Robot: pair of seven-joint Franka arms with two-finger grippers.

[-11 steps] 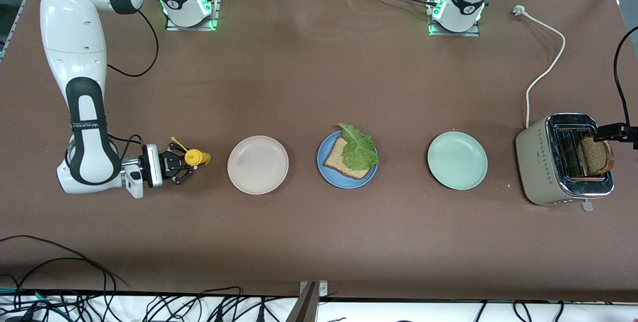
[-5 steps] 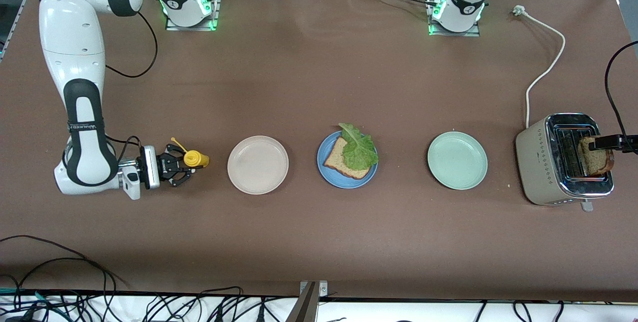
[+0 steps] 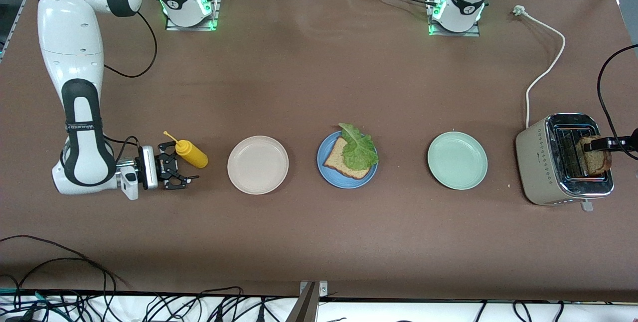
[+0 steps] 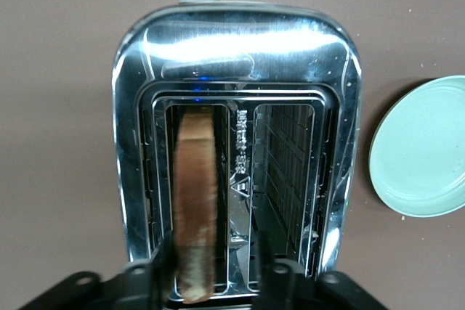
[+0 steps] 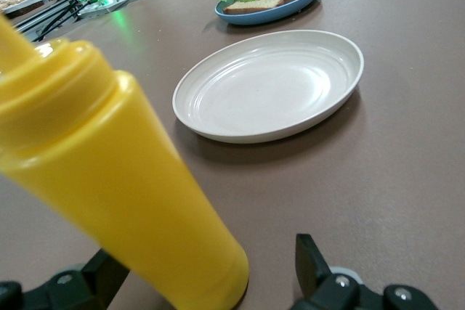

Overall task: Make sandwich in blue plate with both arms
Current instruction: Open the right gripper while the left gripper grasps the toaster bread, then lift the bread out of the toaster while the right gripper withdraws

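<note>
Left wrist view puts it plainly: my left gripper (image 4: 212, 281) sits right over the toaster (image 4: 236, 143), and the slice of bread (image 4: 196, 205) stands on edge in one slot, running straight down between my fingers (image 4: 156, 274). Its long edge lies along the slot, and my two fingers straddle its broad faces, one on each side, closing on its top edge. So the way out, as I judge it, is straight up along that slot, no twist, or the crust catches the metal lip.

From the front camera, that toaster stands at the left arm's end of the table, so this slice is mine to fetch. The blue plate (image 3: 347, 166) sits mid-table with one slice and the lettuce (image 3: 358, 148) already on it, awaiting this top piece; the mint plate (image 3: 457, 160) lies between.

My right gripper (image 3: 180, 173) waits low at the right arm's end, fingers spread, the yellow bottle (image 3: 190, 153) lying loose just beside them, and the beige plate (image 3: 257, 164) near.
</note>
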